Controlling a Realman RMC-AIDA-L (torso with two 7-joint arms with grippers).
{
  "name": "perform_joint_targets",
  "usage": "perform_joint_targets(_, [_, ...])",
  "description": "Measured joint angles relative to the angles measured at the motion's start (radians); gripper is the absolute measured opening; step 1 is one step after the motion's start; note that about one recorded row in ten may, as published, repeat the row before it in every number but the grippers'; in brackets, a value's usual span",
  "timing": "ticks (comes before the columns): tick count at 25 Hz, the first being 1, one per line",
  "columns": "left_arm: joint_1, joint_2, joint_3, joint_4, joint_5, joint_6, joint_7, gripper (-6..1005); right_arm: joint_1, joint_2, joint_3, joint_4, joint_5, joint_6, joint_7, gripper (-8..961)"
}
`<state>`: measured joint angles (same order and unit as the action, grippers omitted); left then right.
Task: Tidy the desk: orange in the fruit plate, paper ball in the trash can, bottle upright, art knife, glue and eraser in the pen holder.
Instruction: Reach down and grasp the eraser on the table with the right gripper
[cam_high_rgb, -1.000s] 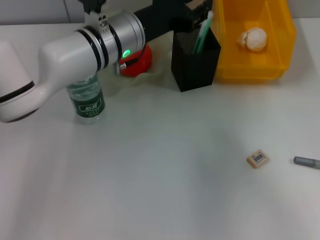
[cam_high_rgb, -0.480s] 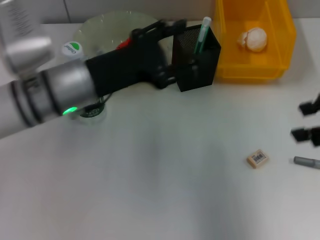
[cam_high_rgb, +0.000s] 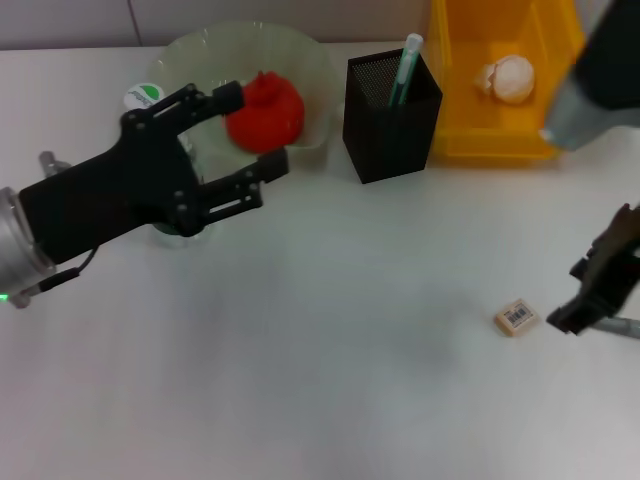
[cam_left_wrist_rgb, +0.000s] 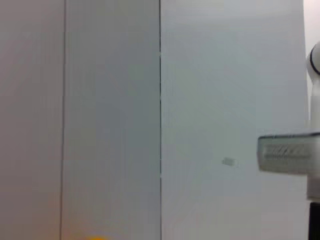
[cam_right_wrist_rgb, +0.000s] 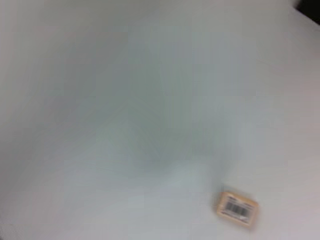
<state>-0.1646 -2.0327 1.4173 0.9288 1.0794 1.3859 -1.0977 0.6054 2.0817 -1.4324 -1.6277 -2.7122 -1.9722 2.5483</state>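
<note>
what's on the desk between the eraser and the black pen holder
Nothing. In the head view the stretch of desk between the eraser and the pen holder is bare; the right gripper sits on the eraser's other side.

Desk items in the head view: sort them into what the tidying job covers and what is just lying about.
Part of the job:
- orange in the fruit plate
- paper ball in the yellow trash can
- bottle, upright behind the left end effector
- pen holder
- eraser, loose on the desk
- right end effector, beside the eraser

Just lying about:
- grey marker pen, by the right end effector
</note>
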Motion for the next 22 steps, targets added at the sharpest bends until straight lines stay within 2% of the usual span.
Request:
perform_joint_targets(4, [0.019,0.001,-0.026,-0.006,0.003,0.026,0.007,802,0.035,0.001,-0.103,0.101,-0.068,0.101,0.149,531])
perform_joint_targets(6, [0.022,0.004,-0.028,-0.006,0.004,0.026,0.010,802,0.064,0.004,-0.124,0.193,-0.069,0.143,0.205,529])
perform_joint_targets(11, [0.023,0.006,-0.051,-0.008,0.029,0.027,0.019,802,0.076,0.007,-0.143,0.275,-0.026,0.195,0.227,526])
perform_joint_targets(13, [0.020,-0.003,-0.087,-0.017,0.059,0.032,0.019,802,0.077,0.007,-0.149,0.315,-0.008,0.234,0.241,524])
perform_joint_targets(22, [0.016,-0.014,-0.122,-0.024,0.083,0.043,0.022,802,0.075,0.008,-0.190,0.356,-0.010,0.301,0.267,517])
